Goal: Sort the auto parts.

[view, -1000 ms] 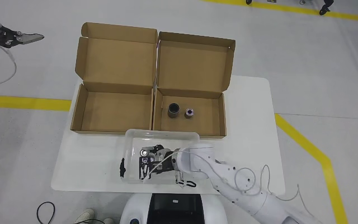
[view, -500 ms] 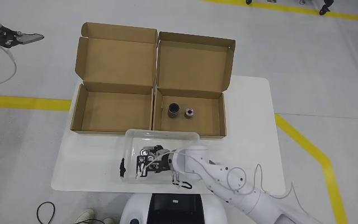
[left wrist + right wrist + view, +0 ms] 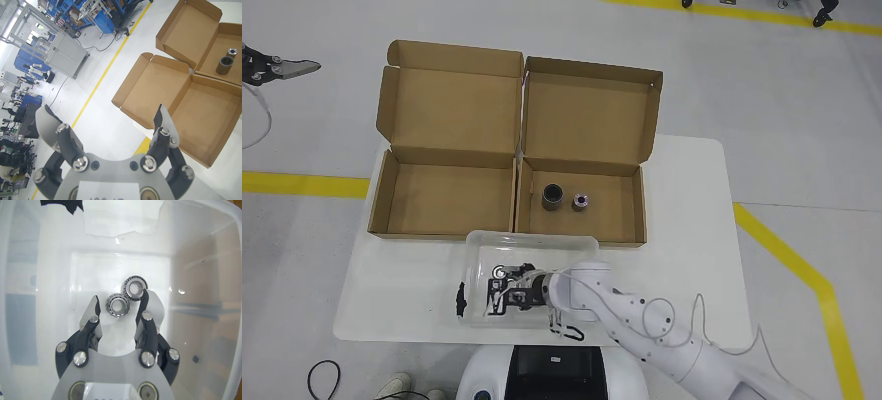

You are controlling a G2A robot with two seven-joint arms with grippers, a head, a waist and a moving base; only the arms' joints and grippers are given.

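The right wrist view shows the right gripper (image 3: pixel 121 298) half spread inside the clear bin (image 3: pixel 198 285), its fingers (image 3: pixel 95 308) on either side of one bearing (image 3: pixel 117 306) and a second bearing (image 3: pixel 134 288) just beside it, while the top view puts this bin at the 6 o'clock edge of the table (image 3: pixel 692 200), and the left gripper (image 3: pixel 103 111) hangs spread wide over the floor (image 3: pixel 94 56).

Right pincer (image 3: pixel 121 297) spread around nearer bearing (image 3: pixel 117 306), farther bearing (image 3: pixel 134 288) just beside
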